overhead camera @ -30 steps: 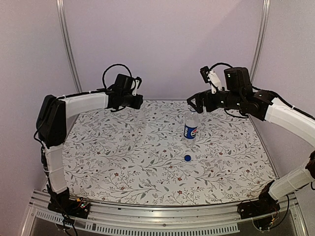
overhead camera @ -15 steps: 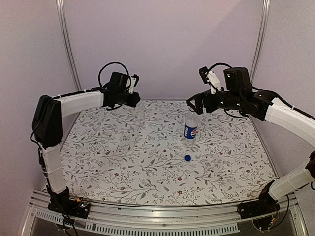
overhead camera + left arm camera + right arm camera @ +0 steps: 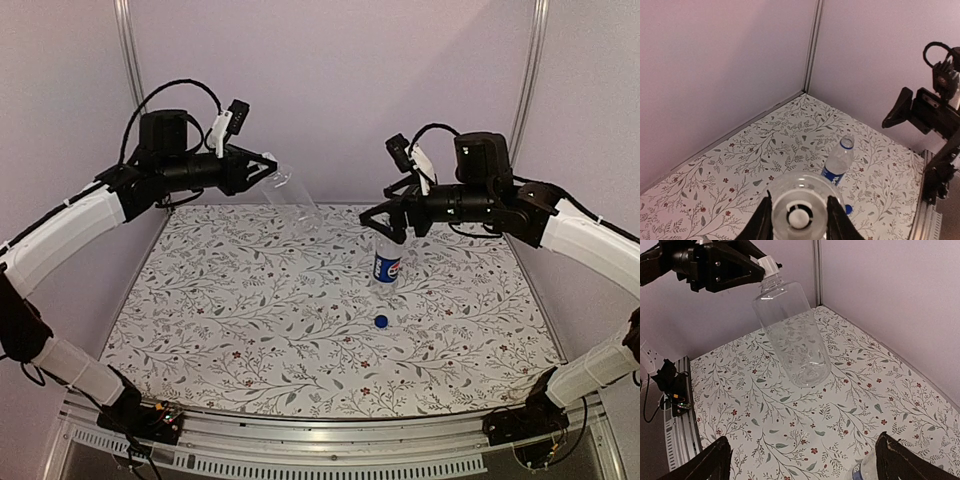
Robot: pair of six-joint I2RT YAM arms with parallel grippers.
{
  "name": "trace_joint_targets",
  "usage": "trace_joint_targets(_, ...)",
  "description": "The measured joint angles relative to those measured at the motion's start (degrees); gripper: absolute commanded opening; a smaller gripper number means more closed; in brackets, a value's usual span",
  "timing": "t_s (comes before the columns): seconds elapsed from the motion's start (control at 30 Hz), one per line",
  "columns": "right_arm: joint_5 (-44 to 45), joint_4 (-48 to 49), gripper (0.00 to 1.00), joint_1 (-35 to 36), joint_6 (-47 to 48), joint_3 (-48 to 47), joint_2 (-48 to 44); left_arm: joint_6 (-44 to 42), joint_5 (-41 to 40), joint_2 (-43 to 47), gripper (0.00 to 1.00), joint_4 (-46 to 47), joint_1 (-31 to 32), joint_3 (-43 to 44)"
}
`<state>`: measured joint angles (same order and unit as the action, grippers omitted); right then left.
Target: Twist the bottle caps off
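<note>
My left gripper (image 3: 258, 168) is shut on the white bottle cap (image 3: 799, 218) of the plain clear bottle (image 3: 292, 196). It holds that bottle tilted in the air over the back of the table, base pointing down and right. The right wrist view shows the same bottle (image 3: 792, 335) hanging from its white cap (image 3: 768, 262). The Pepsi bottle (image 3: 388, 262) stands upright with its neck open. Its blue cap (image 3: 381, 321) lies on the cloth in front of it. My right gripper (image 3: 385, 225) is open in the air in front of the Pepsi bottle, holding nothing.
A floral tablecloth (image 3: 250, 320) covers the table, with pale walls at the back and sides and metal corner posts (image 3: 130, 70). An aluminium rail (image 3: 320, 445) runs along the near edge by the arm bases.
My left gripper closed on the white cap, then lifted the plain bottle off the table and swung it up and left, tilted. My right gripper shifted slightly left, in front of the Pepsi bottle.
</note>
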<state>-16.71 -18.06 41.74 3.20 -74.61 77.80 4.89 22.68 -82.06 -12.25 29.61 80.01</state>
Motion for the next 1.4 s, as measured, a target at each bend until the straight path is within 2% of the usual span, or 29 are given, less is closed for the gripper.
trace_joint_targets(0.2, -8.1, 1.4, 0.99, 1.7, 3.4, -0.6, 0.5, -2.2, 13.0, 5.4, 0.12, -1.7, 3.3, -1.3)
trace_joint_targets(0.37, -11.6, 1.9, 0.99, 4.0, 6.3, -0.9, 2.1, -3.1, 18.4, 6.6, 0.12, -2.0, 6.6, -1.6)
trace_joint_targets(0.6, -14.9, 3.6, 0.99, 7.1, 7.8, -0.7, 3.8, -3.3, 18.7, 6.6, 0.12, -1.8, 12.0, -2.4)
trace_joint_targets(0.8, -16.5, 6.9, 0.89, 8.3, 7.5, 1.5, 4.7, -2.9, 18.2, 5.9, 0.12, -1.3, 14.0, -2.8)
trace_joint_targets(1.07, -18.1, 10.2, 0.91, 8.5, 6.4, 3.9, 6.1, -1.8, 17.2, 4.9, 0.09, -0.6, 14.8, -2.8)
trace_joint_targets(1.4, -19.4, 12.7, 0.76, 8.5, 5.4, 4.4, 6.8, -1.0, 16.5, 4.8, 0.09, 1.2, 15.0, -3.1)
